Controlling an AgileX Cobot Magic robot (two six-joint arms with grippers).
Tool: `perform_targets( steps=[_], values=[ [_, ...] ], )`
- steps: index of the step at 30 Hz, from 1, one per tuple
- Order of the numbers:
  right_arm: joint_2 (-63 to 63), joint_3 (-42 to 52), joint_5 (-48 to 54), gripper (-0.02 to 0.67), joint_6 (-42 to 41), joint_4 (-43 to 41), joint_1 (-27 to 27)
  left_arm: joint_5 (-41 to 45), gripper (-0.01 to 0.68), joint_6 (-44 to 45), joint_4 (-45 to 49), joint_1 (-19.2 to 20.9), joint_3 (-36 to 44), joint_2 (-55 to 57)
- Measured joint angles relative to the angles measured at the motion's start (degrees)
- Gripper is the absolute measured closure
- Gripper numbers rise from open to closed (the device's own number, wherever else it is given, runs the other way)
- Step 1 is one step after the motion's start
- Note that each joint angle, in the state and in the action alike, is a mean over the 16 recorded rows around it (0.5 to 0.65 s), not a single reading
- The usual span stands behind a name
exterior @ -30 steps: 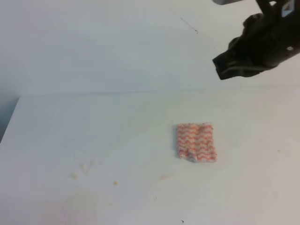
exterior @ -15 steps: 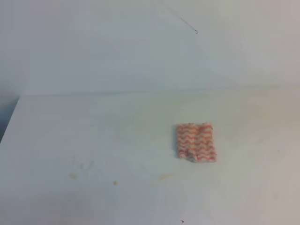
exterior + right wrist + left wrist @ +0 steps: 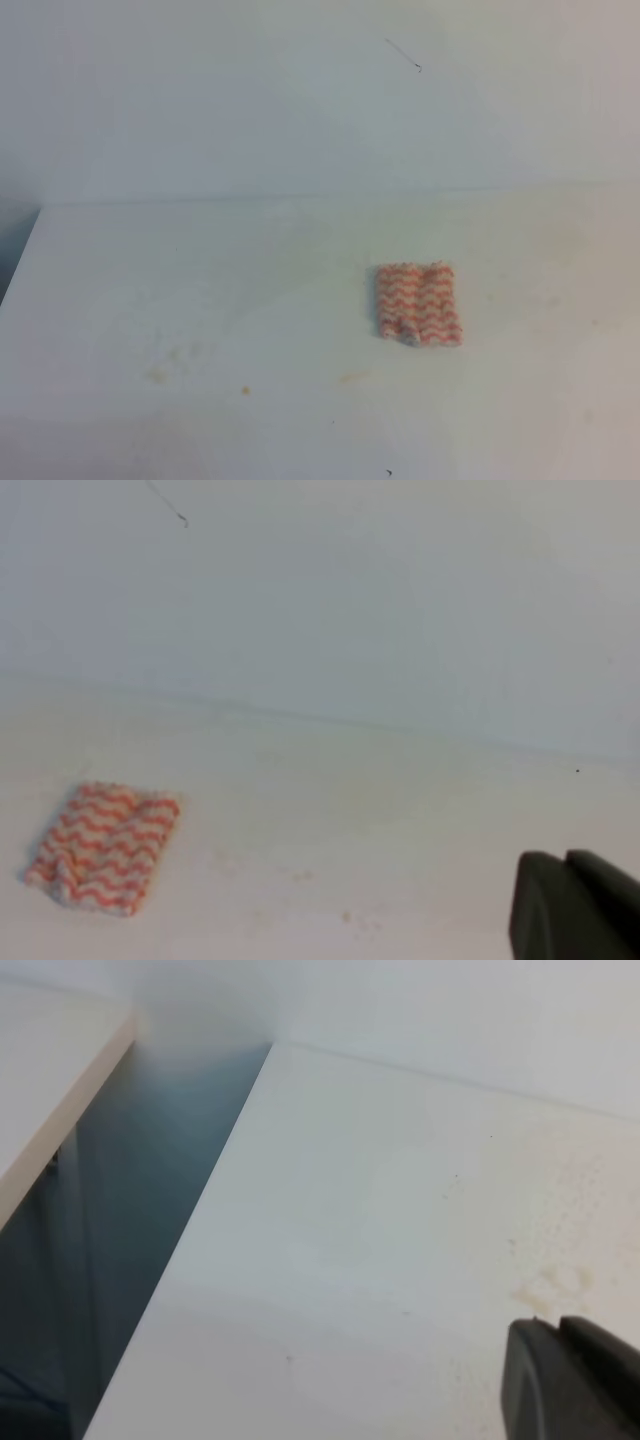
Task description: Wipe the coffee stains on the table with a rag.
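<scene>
The rag (image 3: 418, 303), pink-red and white zigzag, lies folded flat on the white table (image 3: 200, 290), right of centre. It also shows in the right wrist view (image 3: 102, 846) at lower left. No amber-orange coffee puddle shows in any view, only faint pale-brown smudges. Neither gripper is in the exterior view. My left gripper (image 3: 558, 1326) shows as two dark fingers pressed together at the lower right of its view, empty, above the table's left part. My right gripper (image 3: 565, 858) looks the same, empty, well to the right of the rag.
Faint brownish specks lie in front of the rag (image 3: 352, 377) and further left (image 3: 157, 375). The table's left edge (image 3: 190, 1250) drops to a dark gap beside another white tabletop. A pale wall stands behind the table.
The dark right arm that hung at the upper right of the exterior view one second ago has left that view. The rag has not moved.
</scene>
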Motion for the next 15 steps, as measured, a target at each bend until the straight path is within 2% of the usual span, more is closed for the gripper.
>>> perform_targets(
  steps=[9,15],
  values=[
    [-1.72,0.6,0.62,0.652,0.16,-0.79,-0.55,0.0,0.674,0.0,0.0,0.0,0.0,0.0],
    [-2.76,0.65,1.01,0.652,0.18,-0.8,-4.22,0.0,0.674,0.0,0.0,0.0,0.0,0.0]
  ],
)
